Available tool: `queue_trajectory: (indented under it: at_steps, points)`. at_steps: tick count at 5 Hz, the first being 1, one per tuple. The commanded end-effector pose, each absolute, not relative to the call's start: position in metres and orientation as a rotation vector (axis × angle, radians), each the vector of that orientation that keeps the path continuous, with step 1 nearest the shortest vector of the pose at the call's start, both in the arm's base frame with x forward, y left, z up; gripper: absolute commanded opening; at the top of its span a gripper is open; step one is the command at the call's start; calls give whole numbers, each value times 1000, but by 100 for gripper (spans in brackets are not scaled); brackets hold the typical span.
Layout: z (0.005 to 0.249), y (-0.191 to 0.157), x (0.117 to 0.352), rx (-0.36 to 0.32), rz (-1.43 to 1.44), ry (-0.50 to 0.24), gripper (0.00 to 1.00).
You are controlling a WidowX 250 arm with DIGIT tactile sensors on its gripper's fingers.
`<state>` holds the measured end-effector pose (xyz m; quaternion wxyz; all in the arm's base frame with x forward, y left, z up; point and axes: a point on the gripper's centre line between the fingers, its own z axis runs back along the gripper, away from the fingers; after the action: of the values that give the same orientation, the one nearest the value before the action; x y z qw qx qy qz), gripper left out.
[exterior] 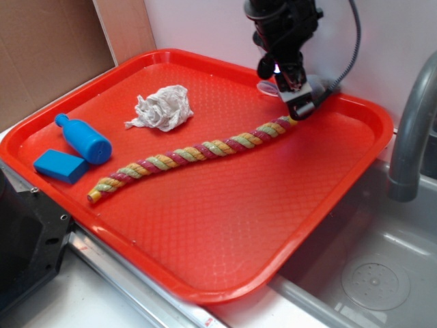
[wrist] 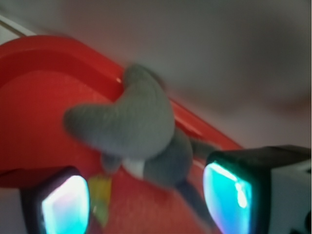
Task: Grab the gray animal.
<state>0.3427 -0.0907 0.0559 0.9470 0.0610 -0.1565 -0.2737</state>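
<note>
My claw spread wide, grasping nothing, fingertips low either side. Gray animal just ahead between them, lying on red tray against far rim. Rope end below.

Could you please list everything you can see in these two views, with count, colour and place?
tray: one, red, on the counter beside the sink
rope: one, twisted, multicoloured, lying diagonally across the tray
paper wad: one, white, crumpled, on the tray's far part
bottle: one, blue, lying near the tray's left edge
block: one, blue, just in front of the bottle
gray animal: one, gray plush, at the tray's far rim; mostly hidden behind the arm in the exterior view
faucet: one, gray, at right
sink: one, gray, lower right
cardboard: brown, behind the tray at left
gripper: one, black, open, fingers either side of the gray animal
</note>
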Motion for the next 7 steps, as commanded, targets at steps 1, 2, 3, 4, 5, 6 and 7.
queue_trajectory:
  at_steps: [1, 2, 3, 4, 5, 6, 7]
  points:
    - [57, -122, 366, 122, -653, -354, 100]
    - [52, -122, 362, 121, -644, -365, 95]
    - [46, -118, 362, 124, -626, -344, 0]
    - [45, -115, 363, 134, -614, -329, 0]
    - [48, -113, 359, 122, -588, -325, 0]
    - [71, -117, 341, 6, -536, -285, 0]
    - [109, -140, 302, -165, -549, -216, 0]
